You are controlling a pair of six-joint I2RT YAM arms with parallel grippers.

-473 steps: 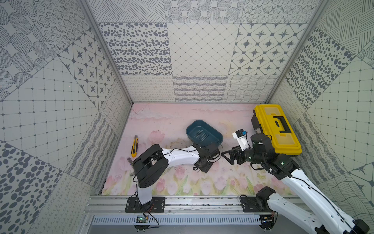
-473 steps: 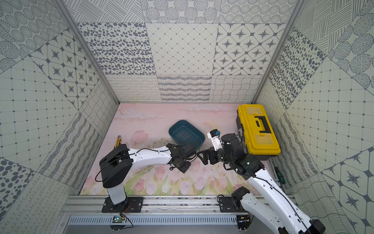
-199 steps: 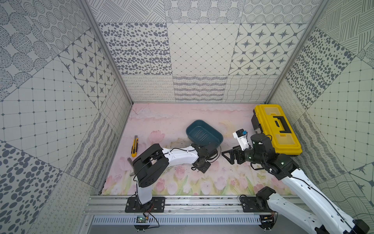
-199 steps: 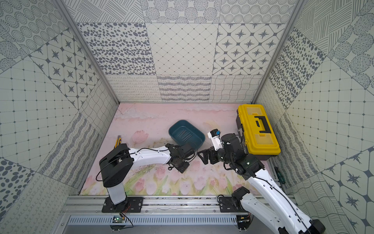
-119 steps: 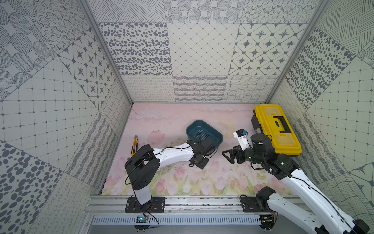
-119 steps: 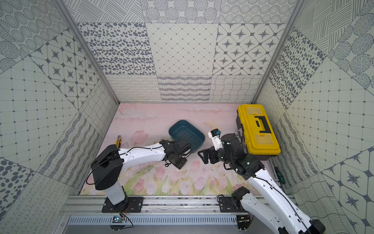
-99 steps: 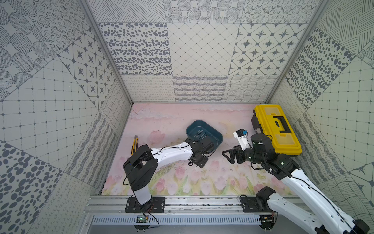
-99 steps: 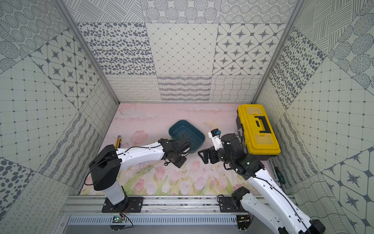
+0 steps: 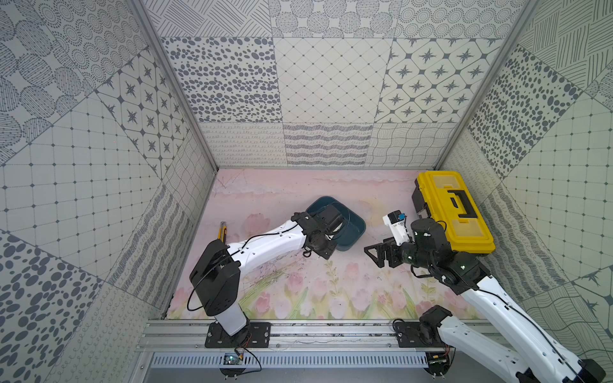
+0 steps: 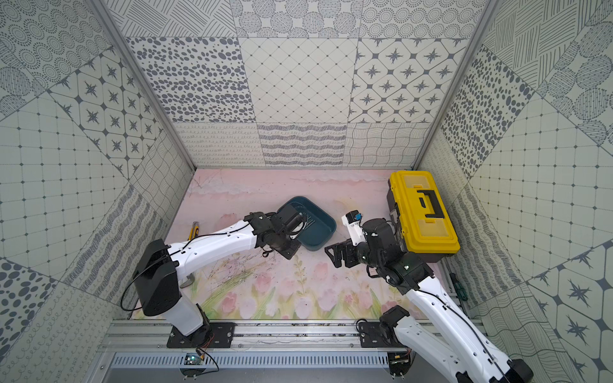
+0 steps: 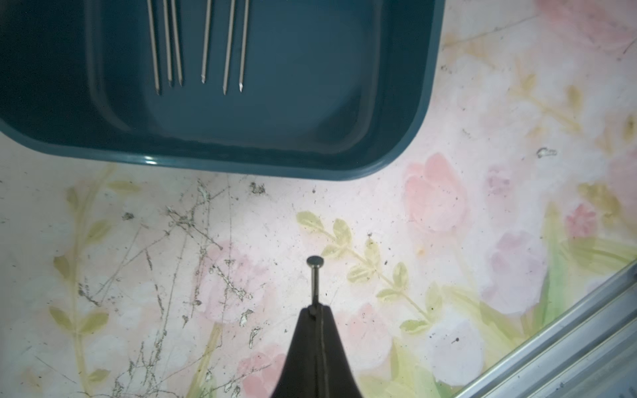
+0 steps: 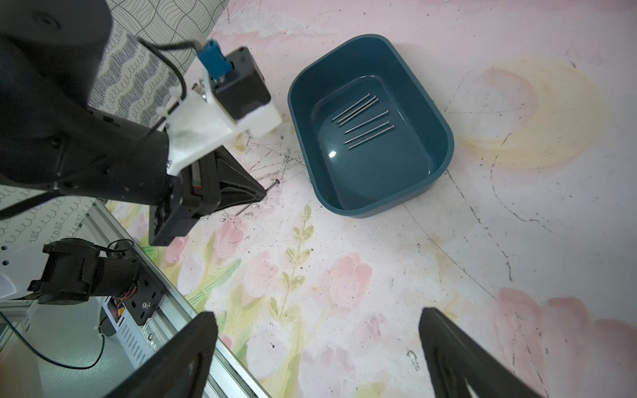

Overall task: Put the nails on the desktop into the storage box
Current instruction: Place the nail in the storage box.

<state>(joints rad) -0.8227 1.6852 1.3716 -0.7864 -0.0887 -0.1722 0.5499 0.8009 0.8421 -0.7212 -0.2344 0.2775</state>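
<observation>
Drawn toward ten o'clock since two seconds ago and brought nearer the storage box [image 9: 355, 228]: left gripper [image 11: 315, 310], with the right gripper [image 12: 317, 315] holding the same pose as before.

Spread beneath everything, the desktop [image 9: 298, 291], pale pink, printed with tulips and marked by dark scuffs. Parked at two o'clock in both top views, a yellow toolbox [image 9: 454, 212], lid down. Sitting just past centre toward twelve o'clock, the teal storage box, open-topped.

Hanging at four o'clock of the box and well apart from it, the right gripper, fingers spread wide with nothing between them. Poised at seven o'clock of the box, just outside its rim, the left gripper, fingers pressed together on a single nail [image 11: 314, 279], head end aimed at the box; lifted clear of the desktop.

Lying at nine o'clock near the wall, a yellow utility knife [image 9: 221, 230]. Resting side by side on the box floor, six nails [image 12: 365, 122], roughly parallel.
</observation>
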